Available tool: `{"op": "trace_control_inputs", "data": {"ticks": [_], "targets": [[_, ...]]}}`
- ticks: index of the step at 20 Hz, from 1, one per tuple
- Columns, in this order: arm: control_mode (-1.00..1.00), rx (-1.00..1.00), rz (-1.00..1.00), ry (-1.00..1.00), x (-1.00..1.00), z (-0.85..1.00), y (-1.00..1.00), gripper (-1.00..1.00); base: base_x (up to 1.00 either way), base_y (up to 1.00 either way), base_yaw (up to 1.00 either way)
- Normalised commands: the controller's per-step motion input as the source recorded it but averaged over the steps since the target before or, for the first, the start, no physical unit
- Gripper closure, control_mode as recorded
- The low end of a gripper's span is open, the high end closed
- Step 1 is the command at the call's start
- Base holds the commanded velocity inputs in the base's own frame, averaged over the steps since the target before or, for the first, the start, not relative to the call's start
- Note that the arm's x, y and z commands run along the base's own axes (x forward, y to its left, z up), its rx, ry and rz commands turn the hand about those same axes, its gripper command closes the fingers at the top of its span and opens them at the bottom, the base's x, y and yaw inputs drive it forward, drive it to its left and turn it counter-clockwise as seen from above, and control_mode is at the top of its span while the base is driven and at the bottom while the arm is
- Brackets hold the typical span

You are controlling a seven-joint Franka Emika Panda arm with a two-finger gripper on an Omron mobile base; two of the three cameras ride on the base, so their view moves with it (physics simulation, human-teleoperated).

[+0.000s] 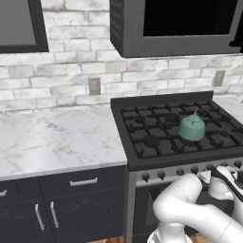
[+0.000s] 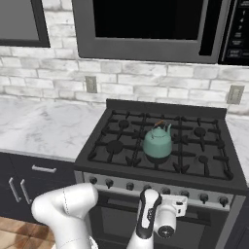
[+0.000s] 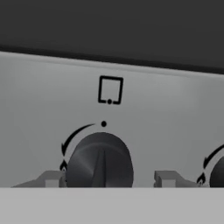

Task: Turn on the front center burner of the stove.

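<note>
The stove (image 1: 161,100) (image 2: 165,106) is a black gas range with a steel knob strip (image 3: 39,109). Its front center burner is hidden under a teal kettle (image 1: 191,127) (image 2: 157,141) that stands on the grate there. My gripper (image 3: 110,178) (image 1: 212,172) (image 2: 168,197) is pressed up to the strip, with a dark knob (image 3: 99,159) between its jaws. The left finger (image 3: 52,178) reaches the knob's edge, while the right finger (image 3: 168,178) stands a little apart from it. A square mark (image 3: 110,90) with a dot at its bottom middle sits above this knob.
Another knob (image 3: 217,173) shows at the right edge of the hand view. A marble counter (image 1: 52,137) lies left of the stove above dark cabinets (image 1: 71,209). A black microwave (image 2: 151,26) hangs over the range. My white arm (image 1: 190,209) is in front of the oven door.
</note>
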Motion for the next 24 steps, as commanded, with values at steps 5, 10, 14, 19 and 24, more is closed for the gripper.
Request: {"op": "trace_control_inputs", "data": {"ticks": [5,10,14,19,24], "targets": [[-1.0,0.0,0.0,0.0,0.0,0.0,0.0,1.0,0.0,0.0,0.0],[-1.0,0.0,0.02,0.0,0.0,0.0,0.0,1.0,0.0,0.0,0.0],[-1.0,-0.03,0.14,0.0,0.0,0.0,0.0,1.0,0.0,0.0,0.0],[-1.0,-0.2,0.15,0.0,0.0,0.0,0.0,1.0,0.0,0.0,0.0],[-1.0,-0.36,0.1,0.0,0.0,0.0,0.0,1.0,0.0,0.0,0.0]]}}
